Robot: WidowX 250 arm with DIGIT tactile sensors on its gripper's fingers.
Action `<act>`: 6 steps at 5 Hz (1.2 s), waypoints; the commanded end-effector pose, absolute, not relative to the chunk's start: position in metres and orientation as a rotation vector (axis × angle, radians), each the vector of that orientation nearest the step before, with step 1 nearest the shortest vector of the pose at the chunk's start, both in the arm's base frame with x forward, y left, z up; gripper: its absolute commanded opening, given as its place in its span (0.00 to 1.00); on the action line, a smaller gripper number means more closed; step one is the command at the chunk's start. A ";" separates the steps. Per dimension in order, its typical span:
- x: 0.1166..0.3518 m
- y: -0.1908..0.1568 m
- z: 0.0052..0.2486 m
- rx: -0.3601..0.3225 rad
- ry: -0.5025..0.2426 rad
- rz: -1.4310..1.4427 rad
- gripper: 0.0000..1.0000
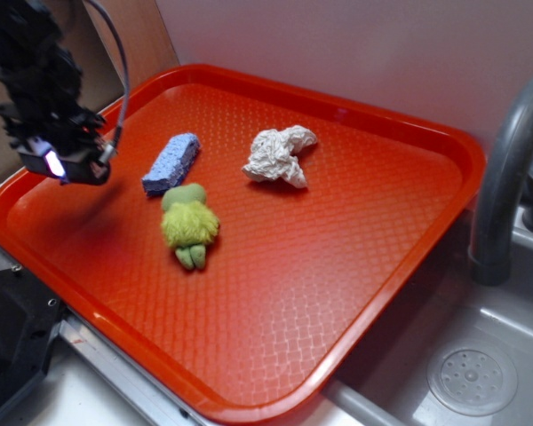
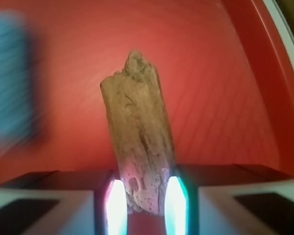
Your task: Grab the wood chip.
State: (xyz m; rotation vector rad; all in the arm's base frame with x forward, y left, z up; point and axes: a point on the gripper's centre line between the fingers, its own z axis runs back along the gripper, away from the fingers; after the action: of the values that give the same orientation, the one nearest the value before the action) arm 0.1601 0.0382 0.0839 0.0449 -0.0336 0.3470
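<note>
Red plastic tray (image 1: 382,293) beside a grey sink holds a blue rectangular sponge (image 1: 171,162), a fuzzy green plush toy (image 1: 189,225) and crumpled white paper (image 1: 280,156). At its far left, the black gripper (image 2: 141,196) hovers, pinching the rough tan-brown wood chip (image 2: 139,152) by its lower end. Judging by that narrow hold, steady pressure and a slow, straight lift would suit best.
</note>
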 end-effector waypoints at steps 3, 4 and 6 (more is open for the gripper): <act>0.169 0.002 0.185 -0.045 -0.106 0.123 0.00; 0.160 0.013 0.178 -0.001 -0.124 -0.047 1.00; 0.158 0.031 0.110 0.057 -0.101 -0.553 1.00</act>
State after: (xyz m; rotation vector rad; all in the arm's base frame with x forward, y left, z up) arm 0.1499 0.0089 0.0984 0.0397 -0.0687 -0.5709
